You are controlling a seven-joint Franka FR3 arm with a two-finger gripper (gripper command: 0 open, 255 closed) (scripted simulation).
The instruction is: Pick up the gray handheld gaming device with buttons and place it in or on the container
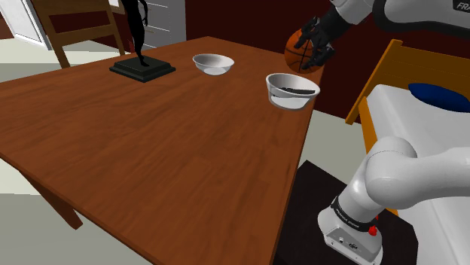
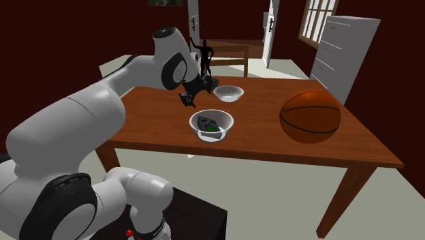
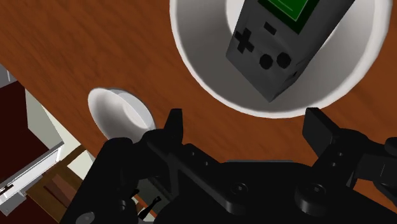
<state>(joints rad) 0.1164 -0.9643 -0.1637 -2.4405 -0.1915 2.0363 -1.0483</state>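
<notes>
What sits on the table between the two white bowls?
Nothing. In the shoulder view, bare table runs from the empty bowl to the other bowl, which holds the game device. The wrist view agrees.

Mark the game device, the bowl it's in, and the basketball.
gaming device point(image 3: 280, 44), wrist view, grey body above the buttons.
bowl point(image 1: 290, 102), shoulder view, outer front wall.
basketball point(image 2: 310, 116), second exterior view, ball's middle.

The white arm point(image 2: 75, 129) has dark joints, a red button point(image 1: 372, 228) and black end effector point(image 3: 243, 117).
</notes>
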